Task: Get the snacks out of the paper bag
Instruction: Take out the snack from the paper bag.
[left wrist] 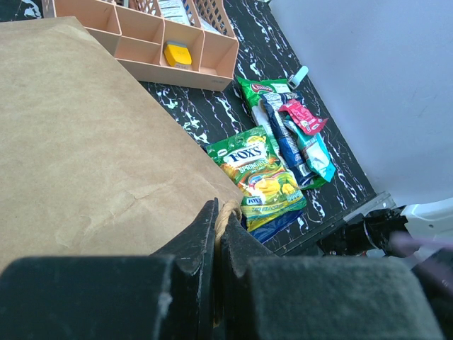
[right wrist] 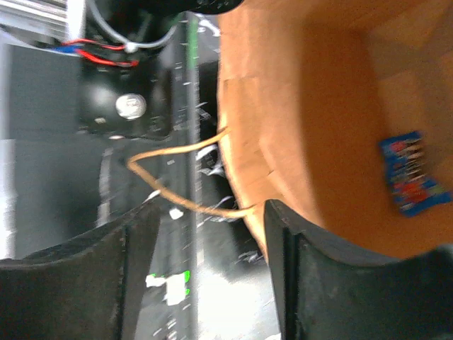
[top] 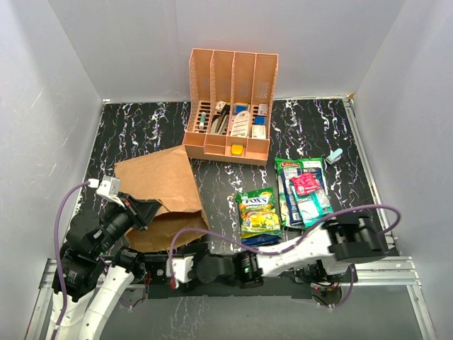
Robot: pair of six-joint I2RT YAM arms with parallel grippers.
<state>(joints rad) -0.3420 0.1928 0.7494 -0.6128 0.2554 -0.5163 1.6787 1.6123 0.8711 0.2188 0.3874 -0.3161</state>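
Observation:
The brown paper bag [top: 159,188] lies flat on the left of the table, its mouth towards the near edge. My left gripper [left wrist: 219,216] is shut on the bag's twisted cord handle [left wrist: 229,210]; in the top view it [top: 147,210] is at the bag's near edge. My right gripper [right wrist: 209,219] is open at the bag's mouth, with the other cord handle [right wrist: 166,195] looped between its fingers, untouched. A blue packet [right wrist: 412,172] lies inside the bag [right wrist: 318,106]. Outside lie a green-yellow Fox's packet [top: 257,211] and a pile of green, blue, teal and red packets [top: 304,190].
An orange slotted organiser [top: 230,106] with stationery stands at the back centre. A small pale blue item [top: 334,155] lies by the right wall. White walls enclose three sides. A metal rail [top: 396,273] runs along the near edge.

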